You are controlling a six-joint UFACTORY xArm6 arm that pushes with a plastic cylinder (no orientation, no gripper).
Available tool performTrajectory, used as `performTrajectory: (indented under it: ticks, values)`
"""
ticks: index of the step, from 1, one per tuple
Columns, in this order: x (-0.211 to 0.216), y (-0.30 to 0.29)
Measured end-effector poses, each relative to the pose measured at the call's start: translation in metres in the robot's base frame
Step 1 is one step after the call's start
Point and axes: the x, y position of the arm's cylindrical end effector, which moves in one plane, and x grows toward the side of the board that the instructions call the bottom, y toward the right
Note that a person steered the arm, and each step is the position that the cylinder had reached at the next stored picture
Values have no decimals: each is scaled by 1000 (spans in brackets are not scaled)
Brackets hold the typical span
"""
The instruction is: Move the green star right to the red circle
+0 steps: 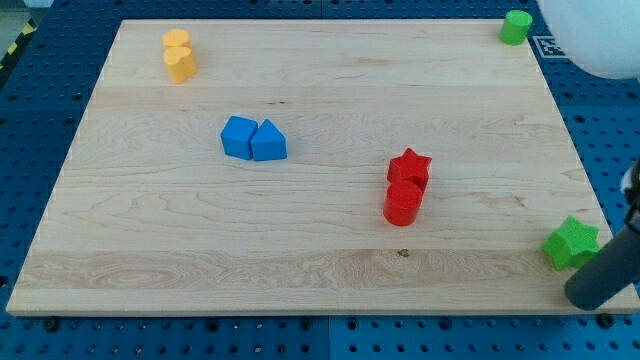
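The green star (572, 243) lies near the board's right edge, low in the view. The red circle (402, 204) sits right of the board's middle, well to the left of the green star, and touches a red star (409, 167) just above it. My tip (584, 292) is at the view's bottom right, just below and slightly right of the green star, close to it; I cannot tell whether they touch. The dark rod rises from the tip toward the view's right edge.
Two blue blocks (252, 139) sit touching left of the middle. Two yellow blocks (179, 54) sit together at the top left. A green circle (516, 27) is at the board's top right corner. A white rounded object (600, 40) fills the view's top right corner.
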Motion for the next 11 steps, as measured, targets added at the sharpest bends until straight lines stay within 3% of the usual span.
performTrajectory:
  ticks: [3, 9, 11]
  values:
    - [-7, 33]
    - [-36, 11]
    - [-77, 11]
